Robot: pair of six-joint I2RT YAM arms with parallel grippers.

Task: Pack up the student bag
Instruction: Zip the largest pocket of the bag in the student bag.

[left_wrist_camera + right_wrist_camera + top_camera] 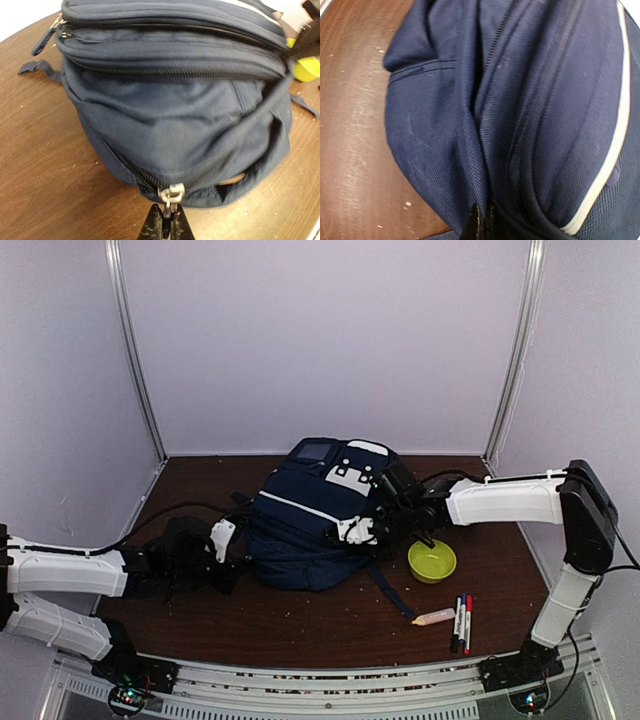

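The student bag (300, 530), navy blue with a thin white stripe, lies in the middle of the brown table. My left gripper (238, 556) is at the bag's left side. In the left wrist view the bag (175, 115) fills the frame, and the left gripper (167, 221) is shut on the metal zipper pull (171, 194) at its lower seam. My right gripper (365, 530) presses into the bag's right side. The right wrist view shows the right gripper (482, 222) shut on a fold of the bag's fabric (485, 165), beside a zipper line.
A yellow-green bowl (432, 561) sits just right of the bag, also visible as the bowl (306, 67) in the left wrist view. Markers (462, 623) and a cream tube (434, 617) lie near the front right. A bag strap (390, 590) trails toward them.
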